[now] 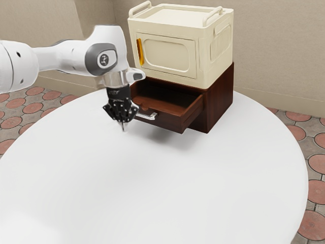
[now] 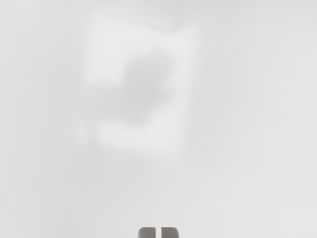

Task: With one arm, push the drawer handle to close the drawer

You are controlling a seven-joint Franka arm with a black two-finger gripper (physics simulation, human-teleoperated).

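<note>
My black gripper (image 1: pixel 123 127) points down over the white table, just off the drawer's front on the exterior view's left of the handle. Its fingers are together with nothing held; in the wrist view the gripper (image 2: pixel 158 233) shows two grey fingertips side by side with a thin gap. The dark brown wooden drawer (image 1: pixel 170 121) stands pulled out of its cabinet (image 1: pixel 219 104), its inside visible from above. A silver handle (image 1: pixel 147 116) is fixed on the drawer front, partly behind the gripper in the exterior view. Whether gripper and handle touch, I cannot tell.
On top of the cabinet stands a cream box (image 1: pixel 216 63) with a yellow handle (image 1: pixel 140 51) on its door and rails above. The round white table (image 1: pixel 152 193) extends around them, and beneath the hand its bare surface (image 2: pixel 247 124) carries a soft shadow.
</note>
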